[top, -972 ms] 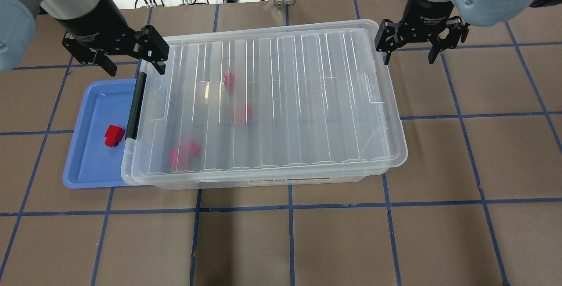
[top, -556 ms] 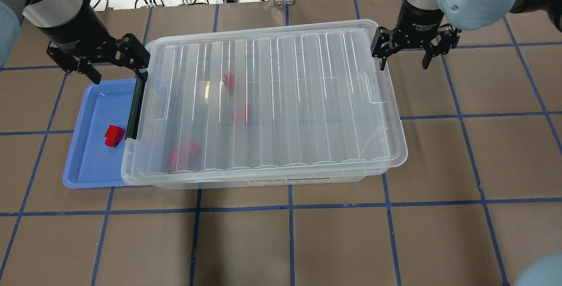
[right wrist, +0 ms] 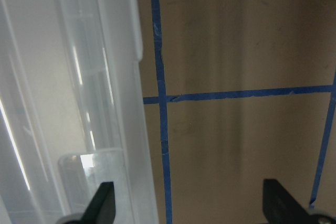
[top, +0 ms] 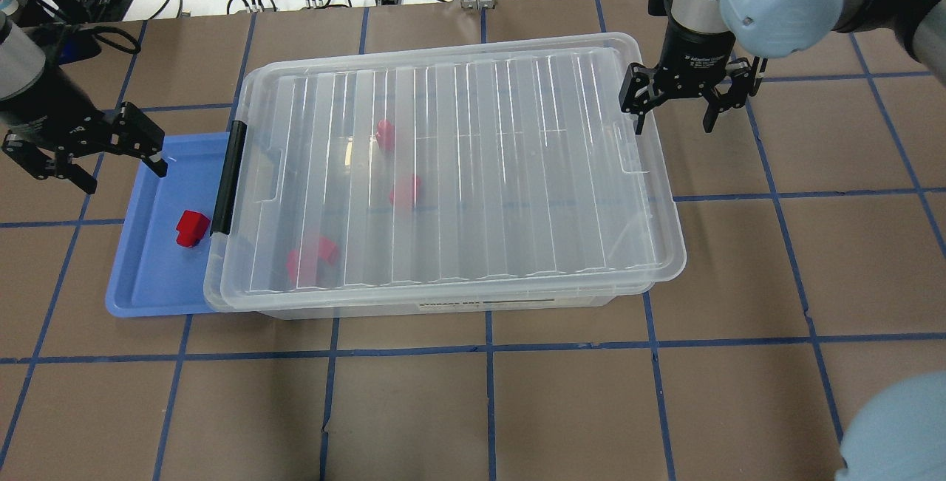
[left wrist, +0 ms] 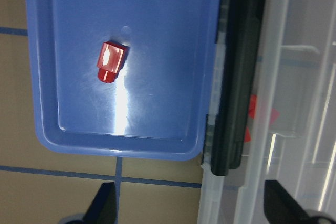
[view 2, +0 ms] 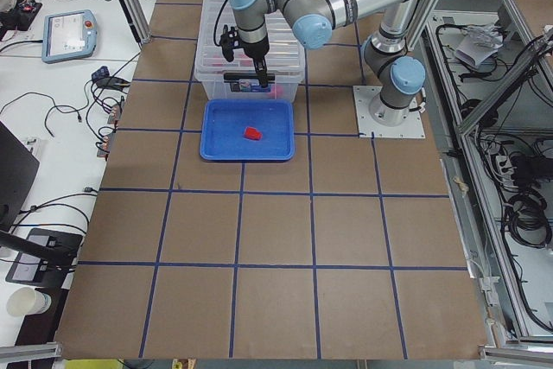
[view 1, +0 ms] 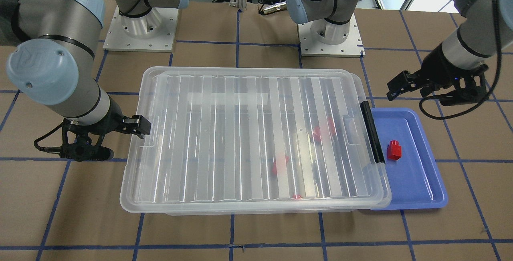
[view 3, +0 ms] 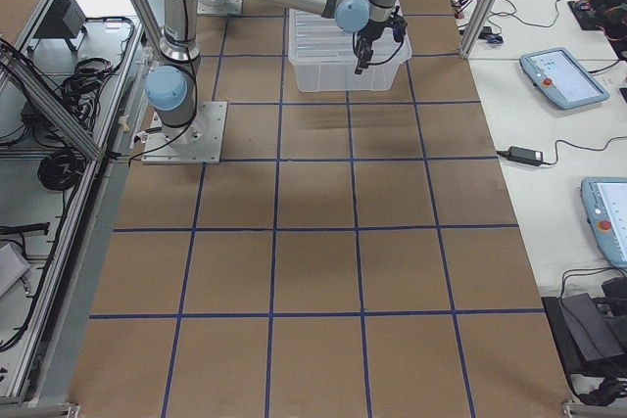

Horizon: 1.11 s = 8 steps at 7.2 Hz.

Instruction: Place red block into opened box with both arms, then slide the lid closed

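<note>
Red block [top: 192, 227] lies loose in the blue tray [top: 148, 274], near the middle of the tray – touched by nothing. The box stands just beside it on the tabletop [top: 517, 407], its black clasp [top: 228, 178] facing the tray. The lid [top: 480, 171] rests over nearly the whole opening, with three other red pieces [top: 405, 190] showing dimly through it. By my reading the pick has not yet begun, and with the lid lying as it does there is no gap to drop the block through. So the next move seems to call for the lid to be slid off toward the box's far end, or for the block to be grasped first and held until a gap opens. The left gripper [top: 124, 178] hangs over the tray's far corner on the outer side, jaws spread wide and empty; in its wrist view the block [left wrist: 111, 61] sits ahead of the fingertips, not between them. The right gripper [top: 673, 126] waits at the box's opposite far corner – also wide open, holding nothing, one finger close beside the lid's rim.
</note>
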{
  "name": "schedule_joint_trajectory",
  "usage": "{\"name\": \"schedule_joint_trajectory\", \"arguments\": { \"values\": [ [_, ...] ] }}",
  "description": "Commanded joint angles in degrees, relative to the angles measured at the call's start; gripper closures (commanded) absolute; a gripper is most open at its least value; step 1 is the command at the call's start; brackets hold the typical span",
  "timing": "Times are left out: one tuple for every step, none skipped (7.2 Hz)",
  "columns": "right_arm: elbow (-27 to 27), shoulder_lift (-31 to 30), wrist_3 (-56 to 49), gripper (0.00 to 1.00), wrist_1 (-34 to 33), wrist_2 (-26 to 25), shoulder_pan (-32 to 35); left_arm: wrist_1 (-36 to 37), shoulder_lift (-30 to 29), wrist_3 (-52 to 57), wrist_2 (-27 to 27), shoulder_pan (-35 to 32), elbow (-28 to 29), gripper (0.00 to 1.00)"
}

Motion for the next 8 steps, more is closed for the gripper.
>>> {"name": "schedule_joint_trajectory", "arguments": {
  "values": [
    [0.06,0.42,-0.02,0.0,-0.23,0.01,0.0,11.52,-5.62,5.77,-0.73,2.16,-0.82,0.0],
    [-0.02,0.77,-0.63,0.0,-0.59,-0.25,0.0,15.01,-8.43,12.01,-1.25,2.25,-1.61,0.0],
    [0.06,0.77,-3.07,0.0,-0.68,-0.51,-0.52,19.05,-10.38,13.72,-1.0,2.51,-2.48,0.0],
    [0.06,0.68,-3.88,0.0,-0.42,-1.73,-1.83,20.31,-11.27,14.52,-0.82,2.51,-3.45,0.0],
    [0.06,0.68,-5.54,0.0,0.02,-2.88,-3.59,24.76,-12.32,17.49,-0.82,2.51,-4.77,0.0],
    [-0.02,0.42,-8.16,0.0,0.03,-2.98,-5.17,29.68,-14.33,21.87,-0.99,2.51,-5.47,0.0],
    [-0.03,0.07,-10.8,0.0,-0.15,-4.37,-6.84,30.25,-14.7,22.78,-1.08,2.68,-7.83,0.0],
    [-0.03,-0.02,-13.18,0.0,-0.15,-4.99,-8.25,34.78,-14.62,25.05,-0.91,2.69,-11.07,0.0]
  ]
}}
